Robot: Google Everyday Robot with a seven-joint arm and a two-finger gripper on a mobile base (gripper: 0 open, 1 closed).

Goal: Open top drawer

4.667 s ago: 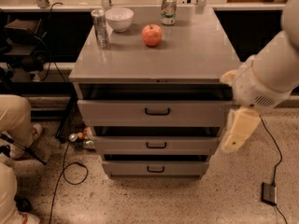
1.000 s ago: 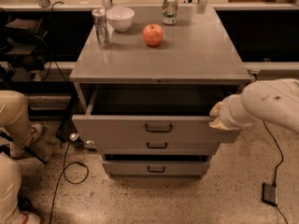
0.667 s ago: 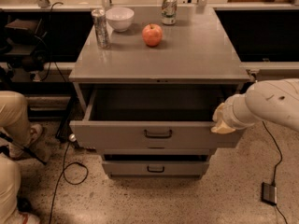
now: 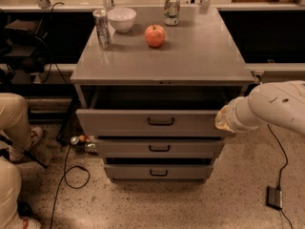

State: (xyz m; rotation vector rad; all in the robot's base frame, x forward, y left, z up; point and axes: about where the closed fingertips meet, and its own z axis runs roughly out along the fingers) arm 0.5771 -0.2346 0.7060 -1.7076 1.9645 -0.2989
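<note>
Speckled floor [image 4: 143, 204], grey cabinet [image 4: 190, 56], top drawer [image 4: 119, 123] out, gripper [image 4: 223, 120] at its right front corner, openness indiscernible.

The gripper [image 4: 223, 120], at the right end of the top drawer [image 4: 119, 123], shows only as a pale lump, its arm [image 4: 281, 104] runs off the right edge, the drawer's inside lies deep in shadow, and the left edge cuts off a person [image 4: 12, 118]

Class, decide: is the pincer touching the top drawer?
Touching. The camera view shows the pincer against the top drawer at its right front corner, no gap.
</note>
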